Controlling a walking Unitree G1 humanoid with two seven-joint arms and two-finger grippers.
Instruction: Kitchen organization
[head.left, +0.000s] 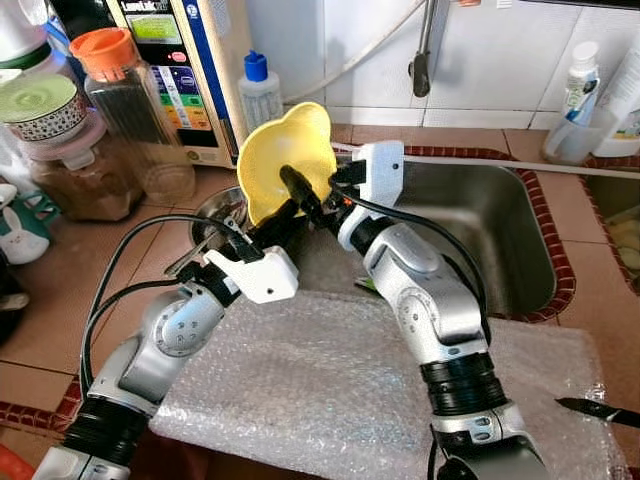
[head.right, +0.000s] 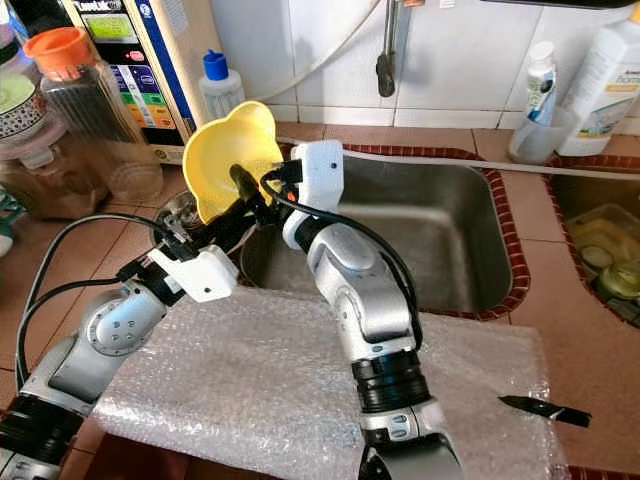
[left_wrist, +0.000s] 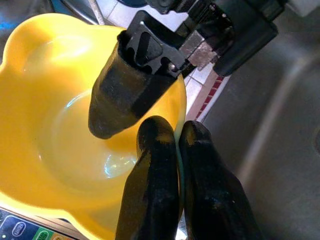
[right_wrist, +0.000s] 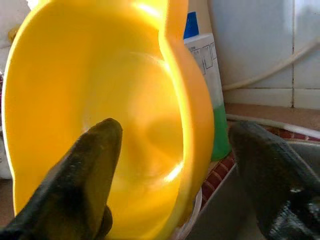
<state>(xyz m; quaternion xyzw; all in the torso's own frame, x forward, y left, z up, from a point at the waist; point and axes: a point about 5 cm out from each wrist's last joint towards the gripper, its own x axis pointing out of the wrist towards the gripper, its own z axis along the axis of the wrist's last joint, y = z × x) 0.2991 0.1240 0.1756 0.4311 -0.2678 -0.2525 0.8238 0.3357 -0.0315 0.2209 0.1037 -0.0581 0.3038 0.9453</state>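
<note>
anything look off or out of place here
A black-handled knife lies loose at the edge of the bubble wrap sheet by the counter's front edge, blade exposed, beside the right arm. Otherwise, the yellow plastic bowl is held tilted on edge, pinched by the left gripper with the right gripper straddling its rim.

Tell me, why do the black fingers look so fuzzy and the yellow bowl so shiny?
Right wrist view: the right gripper fingers sit close to the lens, so they blur; the bowl glows with bright glare near its rim. Left wrist view: the left gripper looks soft too, with a small shine inside the bowl. Eye views: sharper, evenly lit.
</note>
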